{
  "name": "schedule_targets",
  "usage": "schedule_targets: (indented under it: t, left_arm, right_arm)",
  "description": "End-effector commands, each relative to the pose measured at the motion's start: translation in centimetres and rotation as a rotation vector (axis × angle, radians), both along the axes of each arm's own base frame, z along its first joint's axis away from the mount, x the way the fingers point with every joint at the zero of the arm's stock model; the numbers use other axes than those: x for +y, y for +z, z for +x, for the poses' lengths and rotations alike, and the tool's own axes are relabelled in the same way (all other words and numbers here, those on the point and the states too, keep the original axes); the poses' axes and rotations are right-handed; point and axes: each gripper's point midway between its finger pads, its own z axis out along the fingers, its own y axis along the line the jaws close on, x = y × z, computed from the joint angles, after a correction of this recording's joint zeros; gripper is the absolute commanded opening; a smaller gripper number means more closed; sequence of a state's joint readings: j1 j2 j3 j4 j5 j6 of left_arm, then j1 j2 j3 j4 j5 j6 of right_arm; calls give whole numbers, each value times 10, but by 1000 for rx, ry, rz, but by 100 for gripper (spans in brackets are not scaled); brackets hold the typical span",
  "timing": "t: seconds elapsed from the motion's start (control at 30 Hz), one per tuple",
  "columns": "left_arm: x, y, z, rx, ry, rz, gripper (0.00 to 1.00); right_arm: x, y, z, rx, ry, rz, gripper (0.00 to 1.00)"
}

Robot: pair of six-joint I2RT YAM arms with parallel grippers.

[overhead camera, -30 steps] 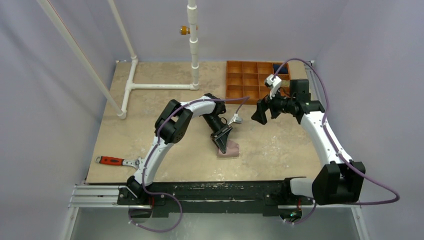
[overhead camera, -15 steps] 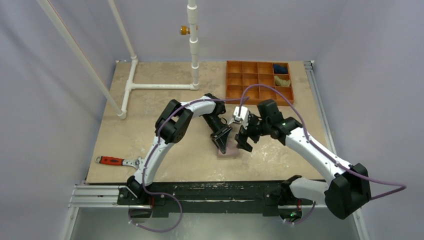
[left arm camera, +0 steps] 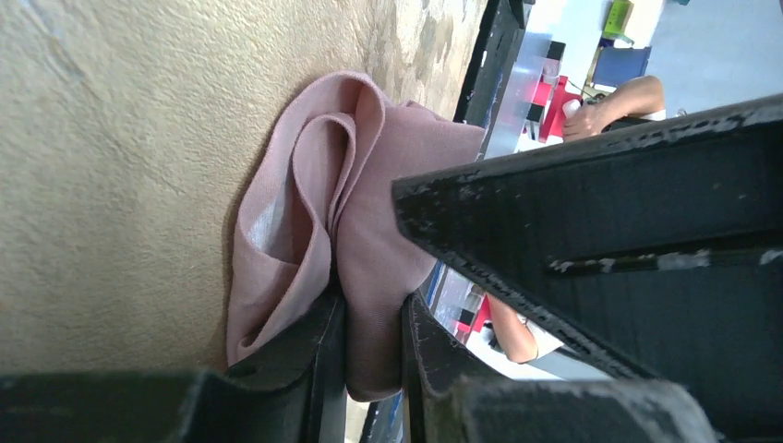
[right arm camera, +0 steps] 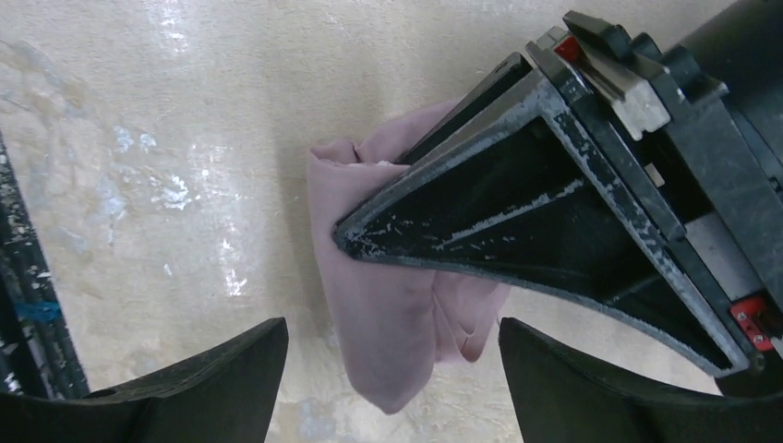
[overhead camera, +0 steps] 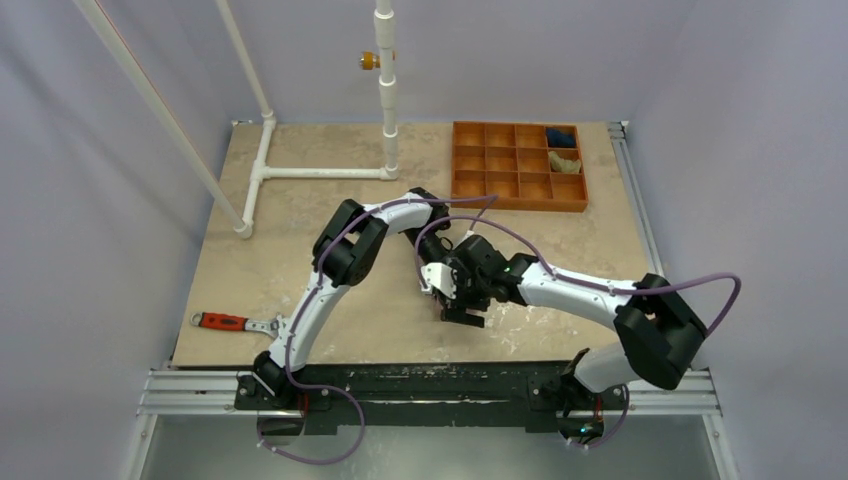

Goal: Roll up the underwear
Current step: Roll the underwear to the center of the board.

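The underwear (left arm camera: 314, 212) is a pale pink bundle of folded cloth lying on the table. My left gripper (left arm camera: 371, 318) is shut on one thick fold of it, low on the tabletop. My right gripper (right arm camera: 392, 374) is open and hangs right above the underwear (right arm camera: 388, 314), one finger on each side of the bundle's free end, not touching it. In the right wrist view the left gripper (right arm camera: 369, 221) lies across the cloth. In the top view the right gripper (overhead camera: 462, 305) covers the underwear at the table's near middle.
An orange compartment tray (overhead camera: 505, 160) stands at the back right, with a dark blue bundle (overhead camera: 561, 137) and an olive-tan bundle (overhead camera: 565, 160) in it. A white pipe frame (overhead camera: 320, 172) is at the back left. A red-handled wrench (overhead camera: 225, 322) lies near the front left edge.
My right arm has swung from beside the tray, left and toward the near edge, down over the underwear. The left gripper has kept still, shut on the cloth.
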State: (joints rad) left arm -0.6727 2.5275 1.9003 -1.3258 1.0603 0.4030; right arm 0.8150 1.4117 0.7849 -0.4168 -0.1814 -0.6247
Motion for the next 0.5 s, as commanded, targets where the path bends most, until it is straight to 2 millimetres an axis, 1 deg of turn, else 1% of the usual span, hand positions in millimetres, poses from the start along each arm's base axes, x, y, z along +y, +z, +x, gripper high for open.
schedule_targets:
  t: [0.0,0.1,0.17,0.2,0.27,0.37,0.47]
  left_arm:
    - [14,-44,11,-120,-69,60,0]
    - [14,-44,11,-120,-69,58,0]
    - [14,-44,11,-120,-69,58,0]
    - [14,-45,11,-119,-71,58,0]
    - [15,-45,11,-116,-70,62,0]
    - [15,-45,12,-118,-67,73,10]
    - [17,-46,15,-124,-58,84,20]
  right_arm:
    - [9,3,21,-113,14,-10,82]
    - [10,-2,22,-112,23,-24,81]
    - [11,-7,21,-106,34,-35,77]
    - [12,-9,21,-99,41,-38,73]
    - [14,-13,17,-81,55,-47,61]
    - [15,-17,13,-64,74,-62,43]
    - [13,-21,7,-50,85,-79,30]
